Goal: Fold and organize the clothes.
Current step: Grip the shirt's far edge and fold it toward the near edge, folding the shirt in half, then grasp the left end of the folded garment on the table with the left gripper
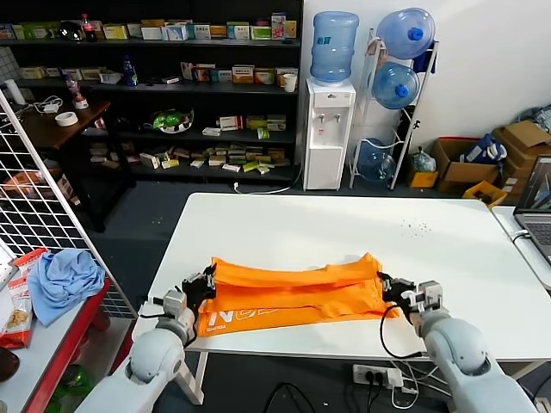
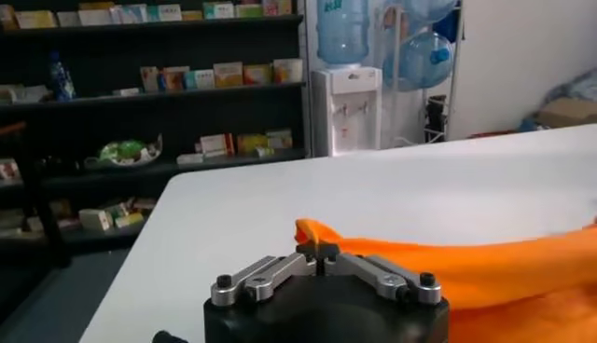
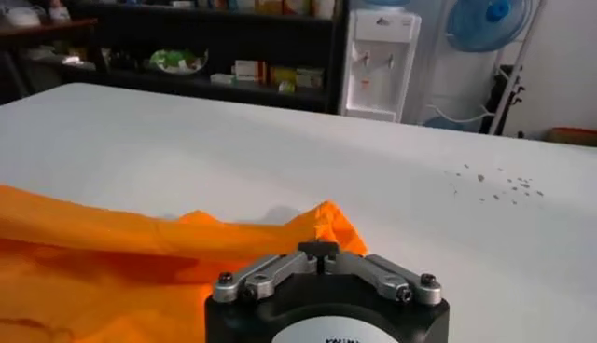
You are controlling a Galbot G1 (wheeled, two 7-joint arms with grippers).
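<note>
Stretching between pinching end effectors (image 1: 209,284) (image 1: 386,288) — orange T-shirt (image 1: 293,288)

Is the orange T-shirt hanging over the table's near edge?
No, the orange T-shirt lies wholly on the white table, with a bare strip of tabletop showing between it and the near edge.

White table (image 1: 344,232) — orange T-shirt (image 1: 293,288) lying folded near its front edge.

Shirt: your orange T-shirt (image 1: 293,288) lies folded lengthwise on the table's near edge.
Print: white lettering at its 8 o'clock corner.
Ends: both pinched.
</note>
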